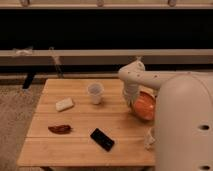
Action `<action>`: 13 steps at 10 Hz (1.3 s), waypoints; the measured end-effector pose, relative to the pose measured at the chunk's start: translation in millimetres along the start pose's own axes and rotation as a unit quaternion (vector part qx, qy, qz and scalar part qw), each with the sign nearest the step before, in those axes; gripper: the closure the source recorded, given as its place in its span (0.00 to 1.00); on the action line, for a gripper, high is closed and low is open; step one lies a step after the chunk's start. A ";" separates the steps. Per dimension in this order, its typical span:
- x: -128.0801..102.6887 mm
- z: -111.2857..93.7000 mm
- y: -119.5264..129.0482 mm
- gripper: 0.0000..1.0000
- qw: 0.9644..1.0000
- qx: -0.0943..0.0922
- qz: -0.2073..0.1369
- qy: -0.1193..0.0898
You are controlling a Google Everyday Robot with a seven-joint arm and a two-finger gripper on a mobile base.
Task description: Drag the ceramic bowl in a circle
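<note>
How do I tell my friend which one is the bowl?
Find the wooden table, then its right edge by the white robot arm. The ceramic bowl sits there, the gripper at its left rim. It is wide, shallow and orange-red, unlike the small white cup.

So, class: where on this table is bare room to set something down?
Bare: the table middle between white cup, black slab and ceramic bowl; the front-left corner below the red-brown item. Crowded: right side, where the gripper sits at the bowl's cup-side rim.
</note>
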 end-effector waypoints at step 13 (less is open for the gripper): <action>-66.8 -9.7 135.2 1.00 0.993 -0.041 -0.110 -0.024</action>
